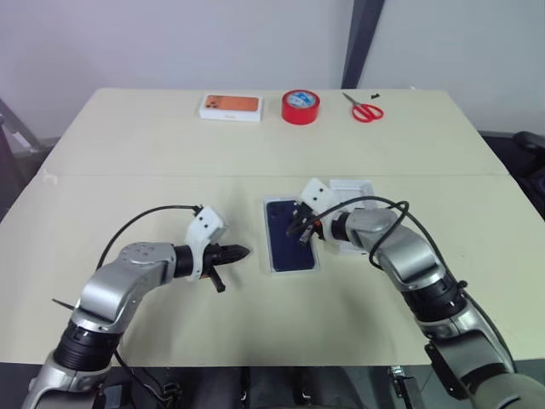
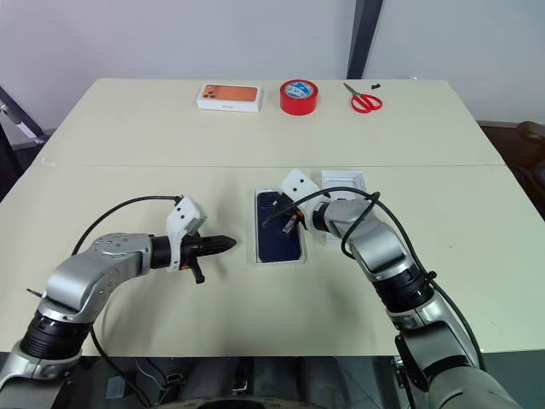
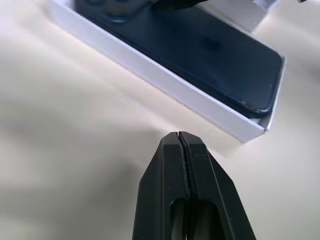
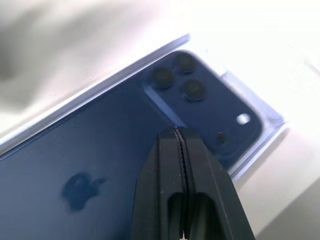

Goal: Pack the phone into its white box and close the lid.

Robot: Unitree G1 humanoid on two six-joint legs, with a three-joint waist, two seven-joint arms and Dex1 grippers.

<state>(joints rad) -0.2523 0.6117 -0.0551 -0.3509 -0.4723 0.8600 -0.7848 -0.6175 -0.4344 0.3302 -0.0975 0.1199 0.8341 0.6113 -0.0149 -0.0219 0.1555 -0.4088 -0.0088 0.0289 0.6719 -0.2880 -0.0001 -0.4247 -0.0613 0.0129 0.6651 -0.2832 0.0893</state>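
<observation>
The dark navy phone [image 1: 285, 247] lies back up inside the white box [image 3: 165, 75] at the middle of the table, its camera cluster [image 4: 182, 82] at the far end. My right gripper [image 1: 300, 228] is shut with nothing in it, and its tip hangs over the phone's far right part near the cameras. Whether it touches the phone I cannot tell. My left gripper [image 1: 238, 252] is also shut and empty. It points at the box's left wall from a short gap away. A white rectangular piece with a rounded recess [image 2: 343, 183] lies right of the box, partly behind my right arm; whether it is the lid I cannot tell.
At the table's far edge stand a white box with an orange top [image 1: 230, 106], a roll of red tape [image 1: 300, 106] and red-handled scissors [image 1: 367, 109]. A seam crosses the tabletop [image 1: 128, 176] beyond the box.
</observation>
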